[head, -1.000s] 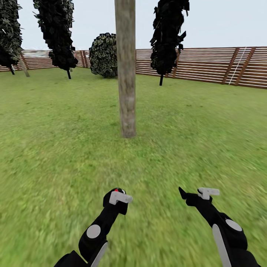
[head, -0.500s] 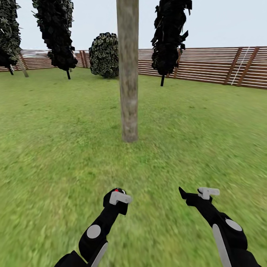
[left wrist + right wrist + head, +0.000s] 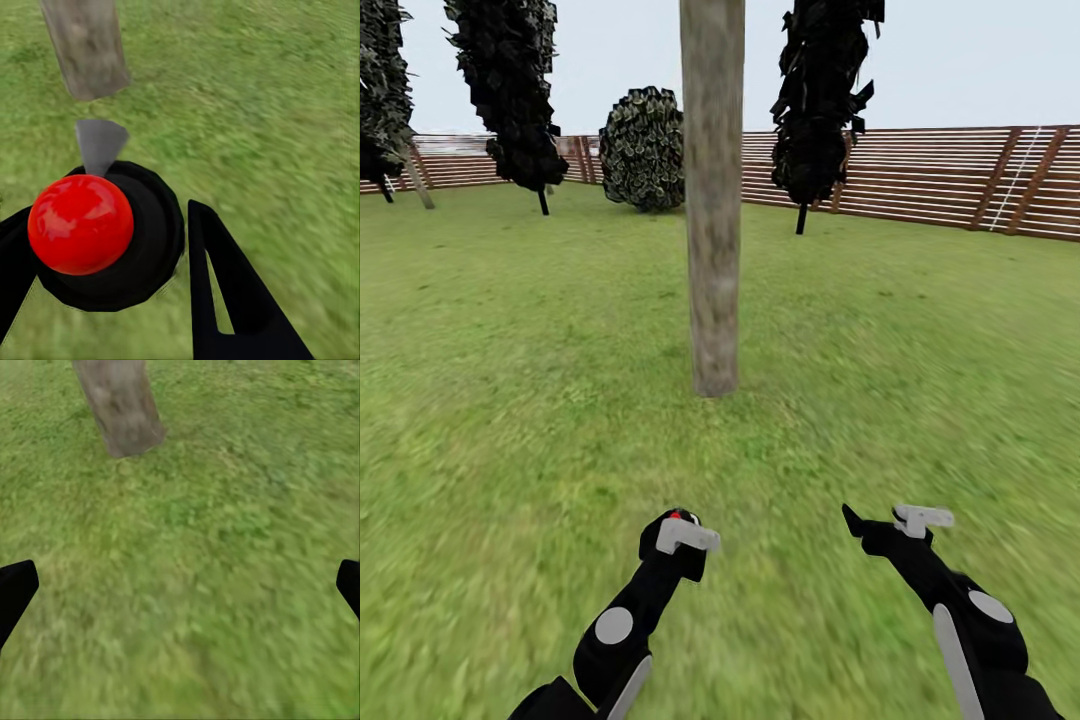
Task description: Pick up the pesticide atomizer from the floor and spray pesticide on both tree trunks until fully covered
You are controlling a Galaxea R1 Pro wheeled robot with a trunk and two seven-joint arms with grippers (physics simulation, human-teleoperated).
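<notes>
Facing the trunk across open lawn

Looking ahead from the head camera, I have the tree trunk (image 3: 713, 200) standing upright in the upper centre of the frame, its foot meeting the grass (image 3: 510, 380) above and between my two arms. Lawn alone lies between me and it. Behind it runs the slatted wooden fence (image 3: 920, 180) across the upper right, with a round bush (image 3: 643, 148) just left of the trunk and dark-leaved bushes on thin stems at upper left (image 3: 510, 90) and upper right (image 3: 822, 95).

My left gripper (image 3: 678, 535) sits low, left of centre. Through the left wrist camera its fingers (image 3: 225, 292) are pinched around the pesticide atomizer (image 3: 105, 232), a black rounded body with a red cap, grey nozzle toward the trunk.

My right gripper (image 3: 880, 535) sits low right, holding nothing; its dark fingertips (image 3: 15, 589) are spread wide at the edges of the right wrist picture, grass and the trunk's base between them.
</notes>
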